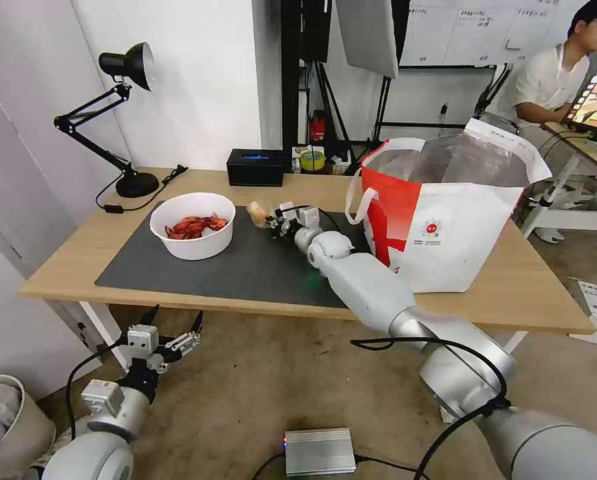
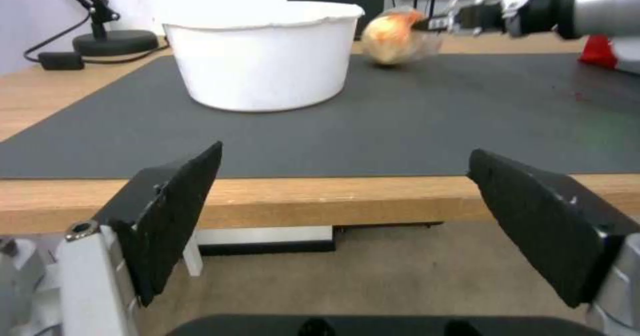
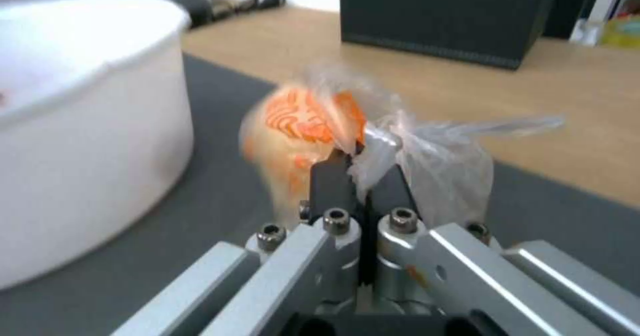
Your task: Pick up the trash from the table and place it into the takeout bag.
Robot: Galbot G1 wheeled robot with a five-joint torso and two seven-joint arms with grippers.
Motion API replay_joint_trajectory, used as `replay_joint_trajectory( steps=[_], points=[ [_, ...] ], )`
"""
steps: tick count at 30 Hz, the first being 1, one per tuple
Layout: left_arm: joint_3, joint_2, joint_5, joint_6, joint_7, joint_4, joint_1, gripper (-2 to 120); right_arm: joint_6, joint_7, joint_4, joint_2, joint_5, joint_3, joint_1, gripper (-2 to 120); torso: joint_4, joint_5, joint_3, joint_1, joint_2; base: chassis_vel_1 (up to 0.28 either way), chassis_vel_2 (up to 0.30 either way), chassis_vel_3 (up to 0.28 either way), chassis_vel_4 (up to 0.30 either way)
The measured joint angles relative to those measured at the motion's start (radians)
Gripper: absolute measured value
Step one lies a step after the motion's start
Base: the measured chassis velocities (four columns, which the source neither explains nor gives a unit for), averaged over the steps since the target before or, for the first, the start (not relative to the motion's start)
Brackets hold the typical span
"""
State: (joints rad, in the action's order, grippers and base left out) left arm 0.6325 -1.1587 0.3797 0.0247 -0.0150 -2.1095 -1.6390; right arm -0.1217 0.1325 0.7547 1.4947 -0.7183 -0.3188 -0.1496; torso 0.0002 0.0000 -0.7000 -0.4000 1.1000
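Between the right gripper's [image 3: 360, 168] black fingers, clamped together, crinkled clear plastic of a small bag of tan-orange food [image 3: 313, 126] hangs over the matte grey mat [image 1: 245, 267], beside a smooth white round bowl [image 1: 193, 227]. In front of the wooden table's [image 1: 78, 247] edge, the left gripper [image 2: 347, 226] hovers, flat pads apart.

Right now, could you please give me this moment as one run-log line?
right claw: shut on small clear bag, over the mat | left claw: open, in front of table edge | bowl of shells: on mat | takeout bag: upright, open

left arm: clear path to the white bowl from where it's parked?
Probably yes. The left tool is held open in front of the table edge, facing the white bowl across bare mat.
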Motion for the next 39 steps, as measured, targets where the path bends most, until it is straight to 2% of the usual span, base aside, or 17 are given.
replay_joint_trajectory(
  steps=[6,7,9,10,13,16,18,19,21,23,26,31,39],
  points=[
    [0.005,0.002,0.0,-0.001,0.002,-0.014,-0.009,100,-0.045,-0.073,0.274,-0.142,-0.094,-0.032,-0.048,0,-0.0001,0.0002,0.0,0.0,0.0,0.0,0.0,0.0,0.0],
    [0.005,0.002,0.0,-0.001,0.002,-0.014,-0.009,100,-0.045,-0.073,0.274,-0.142,-0.094,-0.032,-0.048,0,-0.0001,0.0002,0.0,0.0,0.0,0.0,0.0,0.0,0.0],
    [0.004,0.002,0.0,-0.001,0.004,-0.02,-0.013,100,-0.057,-0.096,0.371,-0.2,-0.119,-0.035,-0.075,0,-0.0004,0.0001,0.0,0.0,0.0,0.0,0.0,0.0,0.0],
    [0.004,0.002,0.0,-0.001,0.004,-0.02,-0.013,100,-0.057,-0.096,0.371,-0.2,-0.119,-0.035,-0.075,0,-0.0004,0.0001,0.0,0.0,0.0,0.0,0.0,0.0,0.0],
    [0.003,0.0,-0.001,-0.002,0.005,-0.027,-0.017,100,-0.067,-0.117,0.49,-0.27,-0.147,-0.035,-0.108,0,-0.0004,0.0002,0.0,0.0,0.0,0.0,0.0,0.0,0.0],
    [0.003,-0.002,-0.003,-0.002,0.006,-0.029,-0.019,100,-0.069,-0.123,0.527,-0.29,-0.156,-0.033,-0.117,0,-0.0005,0.0003,0.0,0.0,0.0,0.0,0.0,0.0,0.0],
    [0.003,-0.007,-0.008,-0.005,0.006,-0.037,-0.029,100,-0.078,-0.143,0.653,-0.354,-0.185,-0.006,-0.15,0,0.0,0.0002,0.0,0.0,0.0,0.0,0.0,0.0,0.0],
    [0.003,-0.007,-0.008,-0.005,0.006,-0.037,-0.029,100,-0.078,-0.143,0.653,-0.354,-0.185,-0.006,-0.15,0,0.0,0.0002,0.0,0.0,0.0,0.0,0.0,0.0,0.0],
    [0.004,-0.013,-0.016,-0.011,0.006,-0.046,-0.038,100,-0.093,-0.168,0.797,-0.439,-0.221,0.042,-0.19,0,-0.0003,0.0002,0.0,0.0,0.0,0.0,0.0,0.0,0.0],
    [0.004,-0.014,-0.018,-0.013,0.006,-0.048,-0.04,100,-0.096,-0.176,0.839,-0.465,-0.229,0.058,-0.203,0,-0.0003,0.0002,0.0,0.0,0.0,0.0,0.0,0.0,0.0],
    [0.002,-0.02,-0.026,-0.017,0.007,-0.055,-0.044,100,-0.105,-0.192,0.969,-0.545,-0.255,0.114,-0.248,0,-0.0004,0.0002,0.0,0.0,0.0,0.0,0.0,0.0,0.0],
    [-0.003,-0.024,-0.032,-0.018,0.007,-0.062,-0.046,100,-0.117,-0.198,1.077,-0.613,-0.285,0.178,-0.298,0,-0.0004,0.0001,0.0,0.0,0.0,0.0,0.0,0.0,0.0],
    [-0.017,-0.026,-0.043,-0.018,0.008,-0.078,-0.051,100,-0.128,-0.214,1.261,-0.739,-0.345,0.372,-0.428,0,-0.0004,0.0001,0.0,0.0,0.0,0.0,0.0,0.0,0.0]
  ],
)
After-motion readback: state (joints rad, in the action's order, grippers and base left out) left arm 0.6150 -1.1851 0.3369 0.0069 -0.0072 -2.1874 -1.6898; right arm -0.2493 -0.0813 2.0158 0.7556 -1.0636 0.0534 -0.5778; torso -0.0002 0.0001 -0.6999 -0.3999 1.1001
